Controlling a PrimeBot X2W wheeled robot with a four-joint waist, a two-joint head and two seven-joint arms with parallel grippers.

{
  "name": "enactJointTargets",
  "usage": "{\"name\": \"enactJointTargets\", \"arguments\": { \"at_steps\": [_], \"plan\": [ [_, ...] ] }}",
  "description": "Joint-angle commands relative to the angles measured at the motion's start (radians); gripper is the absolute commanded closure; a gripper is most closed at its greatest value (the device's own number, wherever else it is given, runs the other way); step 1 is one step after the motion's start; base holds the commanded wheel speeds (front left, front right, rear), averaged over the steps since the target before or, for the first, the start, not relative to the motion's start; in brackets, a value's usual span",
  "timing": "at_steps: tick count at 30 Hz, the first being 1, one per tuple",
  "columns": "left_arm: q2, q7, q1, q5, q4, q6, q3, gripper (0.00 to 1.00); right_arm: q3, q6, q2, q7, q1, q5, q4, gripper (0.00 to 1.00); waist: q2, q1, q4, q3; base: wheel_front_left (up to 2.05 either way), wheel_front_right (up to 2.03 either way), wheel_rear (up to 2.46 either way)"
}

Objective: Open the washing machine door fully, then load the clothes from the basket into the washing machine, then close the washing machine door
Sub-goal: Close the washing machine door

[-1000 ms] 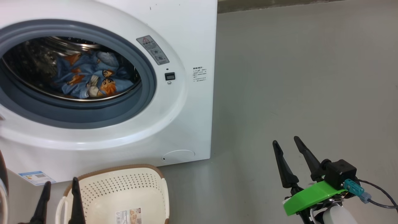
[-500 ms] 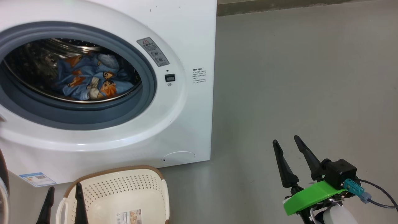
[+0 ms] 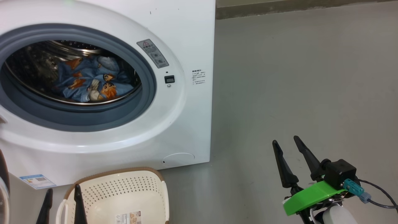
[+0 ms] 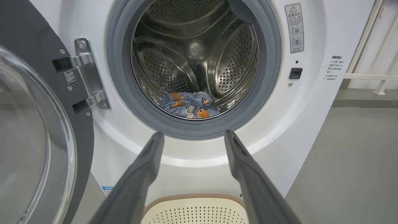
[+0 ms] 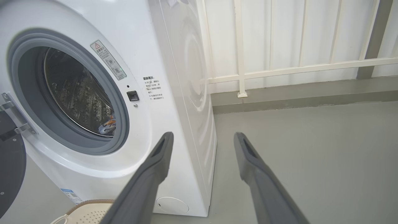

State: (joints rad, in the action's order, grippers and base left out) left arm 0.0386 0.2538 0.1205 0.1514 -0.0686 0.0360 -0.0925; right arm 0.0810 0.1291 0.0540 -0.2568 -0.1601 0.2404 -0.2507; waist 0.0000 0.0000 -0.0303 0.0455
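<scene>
The white washing machine [image 3: 186, 37] stands open, its door [image 4: 37, 140] swung wide to the left on a metal hinge. The light blue printed clothes [image 3: 88, 82] lie at the bottom of the steel drum, also seen as clothes [image 4: 189, 104] in the left wrist view. The cream basket [image 3: 124, 179] sits on the floor in front of the machine, holding nothing but a label. My left gripper [image 3: 63, 188] is open above the basket's left side, facing the drum. My right gripper [image 3: 285, 140] is open over bare floor to the right of the machine, holding nothing.
Grey floor [image 3: 295, 77] stretches to the right of the machine. A white railing [image 5: 295, 67] and a low kerb run along the back. The open door's glass bowl fills the space to the left of my left gripper [image 4: 193, 133].
The whole head view has shifted slightly, so the camera has moved. My left gripper's fingers sit at about the same height as before. The right gripper and the clothes are unchanged.
</scene>
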Motion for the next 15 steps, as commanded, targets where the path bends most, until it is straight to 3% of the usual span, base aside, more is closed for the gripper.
{"name": "enactJointTargets", "arguments": {
  "at_steps": [1, 7, 15],
  "plan": [
    [0.012, 0.008, -0.011, -0.004, 0.03, -0.011, -0.029, 0.0, 0.025, 0.002, -0.004, -0.005, 0.002, 0.001, 0.023, 0.0, 0.0, 0.0, -0.002, -0.001, -0.64, 0.64, 0.0],
    [0.012, 0.008, -0.011, -0.008, 0.037, -0.015, -0.028, 0.0, 0.024, 0.002, -0.004, -0.005, 0.004, 0.004, 0.024, 0.0, 0.0, 0.0, -0.007, 0.0, -1.12, 1.12, 0.0],
    [0.012, 0.008, -0.015, -0.004, 0.051, -0.02, -0.022, 0.0, 0.018, 0.002, -0.004, -0.005, 0.007, 0.004, 0.022, 0.0, 0.0, 0.0, -0.009, -0.001, -1.95, 1.95, 0.0]
  ]
}}
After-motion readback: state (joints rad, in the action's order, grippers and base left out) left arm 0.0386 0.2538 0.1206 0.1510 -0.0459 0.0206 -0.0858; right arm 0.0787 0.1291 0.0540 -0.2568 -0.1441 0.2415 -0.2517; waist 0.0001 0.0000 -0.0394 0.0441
